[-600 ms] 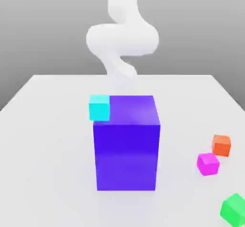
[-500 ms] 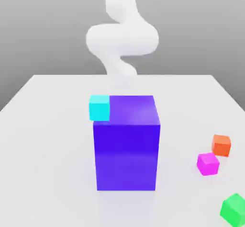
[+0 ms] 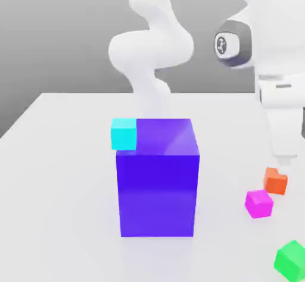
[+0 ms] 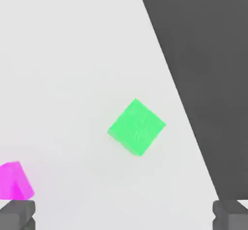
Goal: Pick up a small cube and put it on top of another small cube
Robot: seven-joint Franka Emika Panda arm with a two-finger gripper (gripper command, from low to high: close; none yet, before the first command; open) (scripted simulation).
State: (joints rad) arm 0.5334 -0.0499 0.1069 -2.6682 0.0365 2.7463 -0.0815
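Four small cubes and one big blue-purple block [image 3: 158,179] sit on the white table [image 3: 59,174], and what is new is the arm: half a second ago only its pale upper links showed behind the block, and now the gripper [image 3: 285,159] hangs over the cluster on the exterior view's right of the block. None of the cubes has shifted. I judge this as the approach for a pick, with nothing lifted yet.

From the exterior view, the magenta-pink cube [image 3: 259,203] rests on the table well to the right of the block, near the block's lower front edge. The orange cube [image 3: 276,180] is just beyond it, directly under the hand, and the green cube [image 3: 291,259] lies nearer the camera. A cyan cube [image 3: 124,133] shows at the block's top left corner.

That view does not settle how the fingers stand. The hand view does: the two dark fingertips [image 4: 17,214] stand wide apart with nothing between them, so the hand is open and empty. It also shows the green cube [image 4: 136,126] between the fingers' lines and the magenta-pink cube [image 4: 14,180] close to one fingertip, so the hand seems not yet centred on the pink one.
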